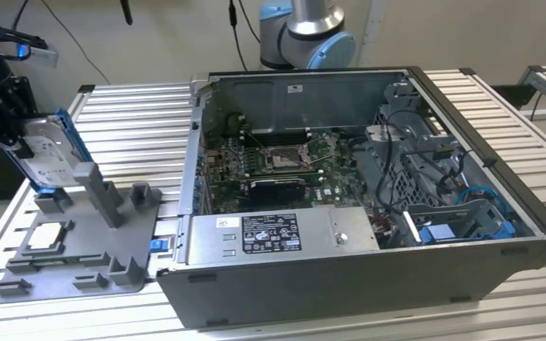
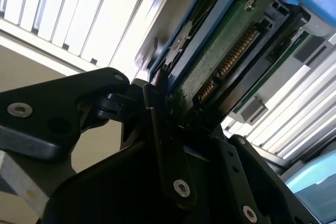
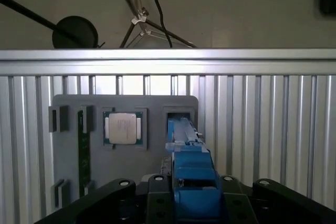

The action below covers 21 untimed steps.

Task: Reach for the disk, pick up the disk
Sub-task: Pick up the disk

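In the exterior view the disk (image 1: 50,150), a silver drive with a white label in a bright blue frame, stands tilted on edge at the exterior view's left. Its lower end is at a slot of the grey fixture (image 1: 88,264). My black gripper (image 1: 22,142) is shut on the disk's upper part. The second wrist view has the disk's (image 2: 220,61) green circuit side and blue frame clamped between my dark fingers (image 2: 157,124). In the first wrist view the blue frame edge (image 3: 189,166) runs from my gripper (image 3: 194,195) down to the fixture's slot.
The grey fixture (image 3: 68,156) also carries a small silver square chip (image 1: 45,236) (image 3: 125,128), a green memory stick (image 3: 83,150) and an upright grey post (image 1: 97,190). An open computer case (image 1: 368,206) stands on the slatted metal table (image 1: 131,121) beside the fixture.
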Tool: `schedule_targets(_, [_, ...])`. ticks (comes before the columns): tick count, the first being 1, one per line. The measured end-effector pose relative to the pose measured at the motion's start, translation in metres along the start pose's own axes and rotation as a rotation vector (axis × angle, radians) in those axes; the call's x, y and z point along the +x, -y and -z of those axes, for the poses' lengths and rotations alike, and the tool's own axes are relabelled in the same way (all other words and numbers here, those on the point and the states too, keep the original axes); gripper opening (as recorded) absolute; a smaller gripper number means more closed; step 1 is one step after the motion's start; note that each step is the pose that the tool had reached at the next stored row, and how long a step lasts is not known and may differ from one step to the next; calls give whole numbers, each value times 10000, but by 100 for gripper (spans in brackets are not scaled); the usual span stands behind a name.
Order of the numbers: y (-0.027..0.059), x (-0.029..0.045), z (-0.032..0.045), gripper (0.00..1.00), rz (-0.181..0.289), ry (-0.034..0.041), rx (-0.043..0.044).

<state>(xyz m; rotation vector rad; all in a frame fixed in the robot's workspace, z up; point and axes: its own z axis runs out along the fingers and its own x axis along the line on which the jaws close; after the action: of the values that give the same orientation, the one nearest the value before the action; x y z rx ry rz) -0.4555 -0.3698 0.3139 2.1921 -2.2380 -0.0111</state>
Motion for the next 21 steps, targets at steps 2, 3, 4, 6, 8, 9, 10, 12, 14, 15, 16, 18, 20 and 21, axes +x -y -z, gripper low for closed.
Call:
schedule_targets(2, [0,0,24,0,0,0,0])
schedule_targets(3, [0,0,37,0,0,0,-1])
schedule_targets(4, [0,0,49,0,0,0,0])
schedule_targets(6, [-1,0,75,0,0,0,0])
schedule_targets(8, [-1,0,103,0,0,0,-1])
schedule_targets(9, [-1,0,116,0,0,0,0])
schedule_targets(10, [-2,0,134,0,0,-1,-1])
schedule_targets(12, [-2,0,165,0,0,0,-1])
schedule_targets(14, [-2,0,196,0,0,0,0])
schedule_targets(15, [-2,0,212,0,0,0,0])
schedule_targets(16, [-2,0,228,0,0,0,0])
schedule_targets(18, [-3,0,259,0,0,0,0])
schedule_targets(20, [-3,1,289,0,1,0,0])
schedule_targets(21, [-3,0,304,0,0,0,0])
